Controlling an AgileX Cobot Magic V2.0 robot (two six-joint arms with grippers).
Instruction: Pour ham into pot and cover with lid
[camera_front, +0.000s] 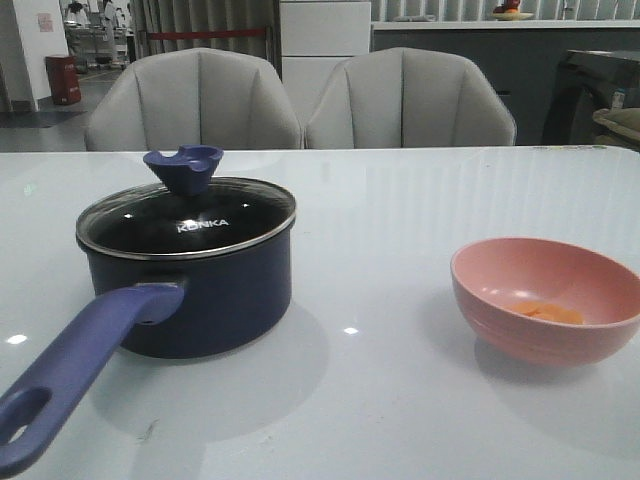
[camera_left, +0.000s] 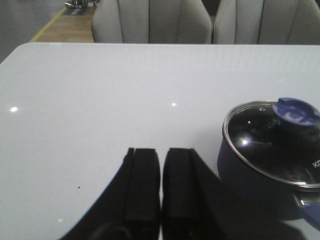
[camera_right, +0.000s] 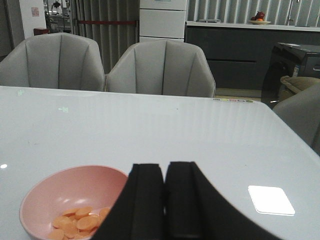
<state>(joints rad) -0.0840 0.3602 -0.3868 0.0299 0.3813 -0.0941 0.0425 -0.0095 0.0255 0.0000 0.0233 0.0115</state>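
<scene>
Jaws on both arms are pressed together with nothing between them: the left gripper (camera_left: 161, 185) hangs over bare bench beside the pot, and the right gripper (camera_right: 165, 200) sits just beside the pink bowl. I read this as the starting layout, with each arm parked near the thing it will handle.

The ham (camera_front: 548, 312) lies as a small heap of thin orange slices in the bottom of the bowl (camera_front: 500, 270), on my right side of the bench (camera_front: 400, 200). The pot (camera_front: 220, 290) stands well apart from it on my left, its long blue handle (camera_front: 70, 375) pointing toward me. The lid (camera_front: 185, 220) sits flat on the pot's rim, knob (camera_front: 185, 168) upward, so nothing has been poured yet.

That lid is what stands in the way: I judge it must come off before the bowl can be tipped over the pot. The knob looks reachable for the left arm, the bowl's rim for the right.

Beyond the bench stand two grey chairs (camera_front: 300, 100). Nothing lies between bowl and pot.
</scene>
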